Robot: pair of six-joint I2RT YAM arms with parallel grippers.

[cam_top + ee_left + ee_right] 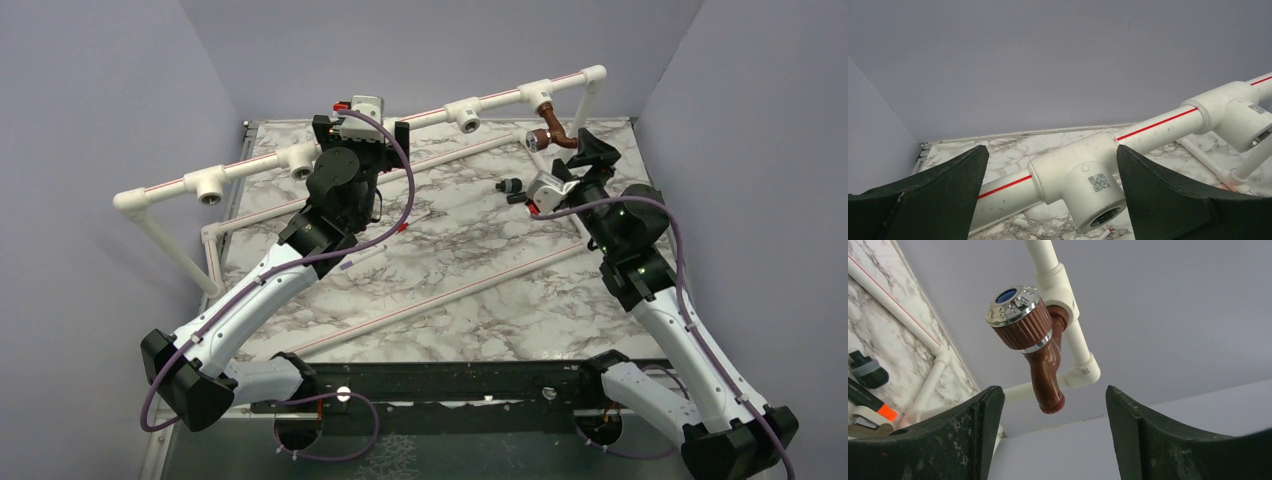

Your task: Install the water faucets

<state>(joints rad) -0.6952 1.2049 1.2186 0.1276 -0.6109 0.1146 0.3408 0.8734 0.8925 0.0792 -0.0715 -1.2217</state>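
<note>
A reddish-brown water faucet [553,130] with a silvery round end hangs from the right tee of the raised white pipe frame [500,98]. In the right wrist view the faucet [1034,340] sits just beyond my fingertips, spout pointing down between them. My right gripper [588,145] [1048,395] is open and touches nothing. My left gripper [365,132] [1053,155] is open at the pipe's middle stretch. It straddles an empty white tee fitting [1083,175] without touching it. Another empty tee [1243,115] shows further right.
More empty tees [208,190] [303,163] [467,115] sit along the pipe. Long white pipes [440,290] run across the marble table [480,230]. A small black part [510,187] and a thin white stick [372,247] lie on the table. Grey walls close in on three sides.
</note>
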